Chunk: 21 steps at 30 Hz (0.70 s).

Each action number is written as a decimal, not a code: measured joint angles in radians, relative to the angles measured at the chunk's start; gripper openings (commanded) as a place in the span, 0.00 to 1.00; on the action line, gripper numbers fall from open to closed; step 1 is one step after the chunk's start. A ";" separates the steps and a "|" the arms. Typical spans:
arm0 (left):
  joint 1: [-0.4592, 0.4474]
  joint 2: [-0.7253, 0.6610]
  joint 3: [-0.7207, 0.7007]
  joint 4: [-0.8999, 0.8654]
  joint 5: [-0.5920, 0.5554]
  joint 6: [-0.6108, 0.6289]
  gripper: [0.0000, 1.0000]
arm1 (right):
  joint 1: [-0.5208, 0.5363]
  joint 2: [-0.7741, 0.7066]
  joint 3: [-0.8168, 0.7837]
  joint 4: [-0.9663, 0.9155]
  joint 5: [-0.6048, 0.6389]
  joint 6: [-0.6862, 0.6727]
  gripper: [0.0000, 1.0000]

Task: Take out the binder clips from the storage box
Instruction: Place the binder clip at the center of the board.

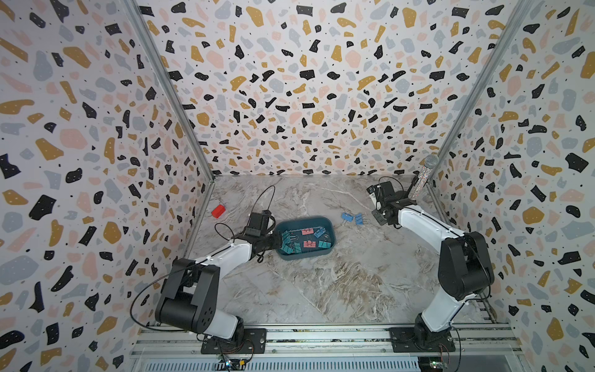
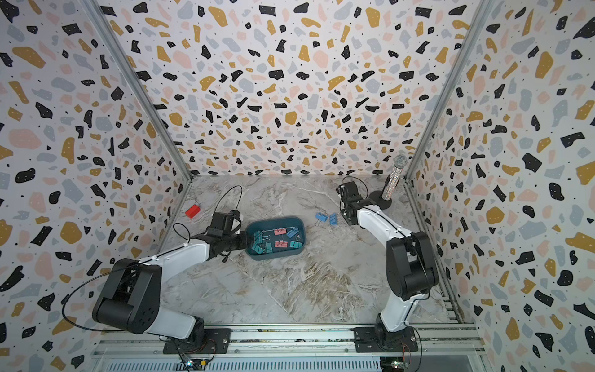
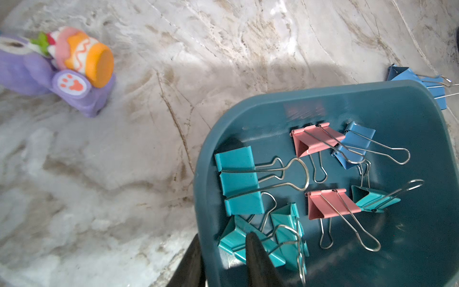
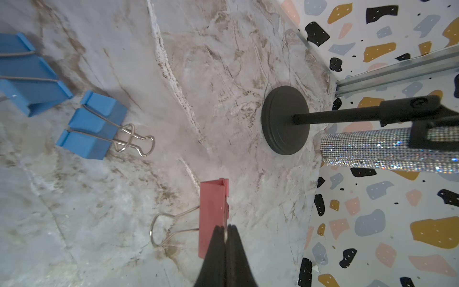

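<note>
The dark teal storage box (image 1: 304,219) (image 2: 273,220) sits mid-table and holds several binder clips, among them teal (image 3: 238,181), pink (image 3: 315,139) and blue (image 3: 357,144) ones. My left gripper (image 3: 223,238) (image 1: 276,241) straddles the box's near wall (image 3: 372,104), one finger inside and one outside. Two blue clips (image 1: 346,216) (image 4: 94,124) lie on the table to the right of the box. My right gripper (image 4: 225,227) is shut on the wire handle of a pink clip (image 4: 213,211), which hangs just above the table beside them. In both top views that clip is hidden under the wrist.
A red block (image 1: 218,211) lies by the left wall. A purple-and-orange toy (image 3: 74,72) lies on the marble near the box. A glittery microphone (image 1: 421,180) on a black round-based stand (image 4: 285,119) occupies the back right corner. Patterned walls enclose three sides.
</note>
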 measured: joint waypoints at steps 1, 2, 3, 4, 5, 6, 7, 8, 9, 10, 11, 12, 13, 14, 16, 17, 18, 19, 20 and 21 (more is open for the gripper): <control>0.000 0.000 0.000 0.000 0.000 0.000 0.30 | 0.000 0.011 -0.003 0.013 0.011 0.000 0.00; 0.000 0.000 -0.001 0.001 0.000 0.000 0.31 | 0.000 0.019 -0.006 0.023 0.019 0.001 0.00; 0.000 0.000 -0.002 0.002 0.000 0.000 0.30 | 0.000 0.027 -0.009 0.034 0.026 0.001 0.00; 0.000 0.000 -0.002 0.002 0.001 0.000 0.30 | 0.000 0.035 -0.011 0.045 0.035 0.001 0.00; 0.000 0.000 -0.002 0.002 0.002 0.000 0.30 | 0.000 0.043 -0.011 0.054 0.041 0.001 0.00; 0.000 0.000 -0.002 0.002 0.002 0.000 0.30 | 0.000 0.052 -0.011 0.063 0.047 0.001 0.00; 0.000 0.000 -0.002 0.002 0.003 0.000 0.30 | 0.000 0.061 -0.011 0.071 0.053 0.001 0.00; 0.000 0.000 -0.002 0.002 0.003 0.000 0.30 | 0.000 0.070 -0.011 0.078 0.060 0.001 0.00; 0.000 0.000 -0.002 0.002 0.003 0.000 0.30 | 0.000 0.078 -0.011 0.084 0.064 0.001 0.00; 0.000 0.000 -0.002 0.002 0.003 0.000 0.30 | 0.000 0.085 -0.011 0.091 0.068 0.001 0.00; 0.000 0.000 -0.002 0.002 0.003 0.000 0.30 | 0.000 0.092 -0.011 0.097 0.071 0.002 0.00; 0.000 0.000 -0.002 0.002 0.004 0.000 0.30 | 0.000 0.100 -0.011 0.106 0.074 0.003 0.00; 0.000 0.000 -0.002 0.002 0.004 0.000 0.30 | 0.000 0.108 -0.011 0.113 0.078 0.004 0.00; 0.000 0.000 -0.002 0.002 0.005 0.000 0.30 | 0.000 0.117 -0.011 0.117 0.082 0.005 0.00; 0.000 0.000 -0.002 0.002 0.007 0.000 0.30 | 0.000 0.132 -0.010 0.128 0.086 0.008 0.00; 0.000 0.000 -0.002 0.002 0.009 0.000 0.30 | 0.000 0.139 -0.010 0.130 0.086 0.010 0.00; 0.001 0.000 -0.002 0.002 0.010 0.000 0.30 | 0.000 0.146 -0.008 0.132 0.086 0.011 0.00; 0.001 0.000 -0.002 0.002 0.011 0.000 0.30 | 0.000 0.151 -0.006 0.134 0.086 0.013 0.00; 0.002 0.000 -0.002 0.002 0.011 0.000 0.30 | 0.000 0.157 -0.003 0.137 0.087 0.016 0.00; 0.002 0.000 -0.002 0.002 0.011 0.000 0.30 | -0.001 0.163 0.002 0.139 0.089 0.017 0.00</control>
